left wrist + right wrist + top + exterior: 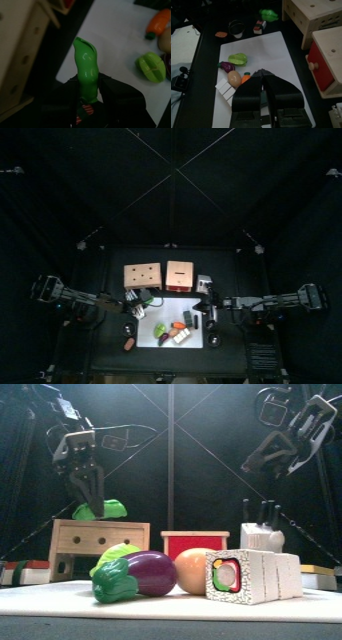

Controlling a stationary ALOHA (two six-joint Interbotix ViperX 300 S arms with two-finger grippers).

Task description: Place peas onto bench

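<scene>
The peas in my black left gripper are bright, glossy green. The bench is pale tan wood with small dark dots on its front. To its right, the other block has a red face framed in pale wood. On the white board I see a purple eggplant with a green leafy cap, a peach-orange egg, and a white sushi roll with a red, green and orange centre.
</scene>
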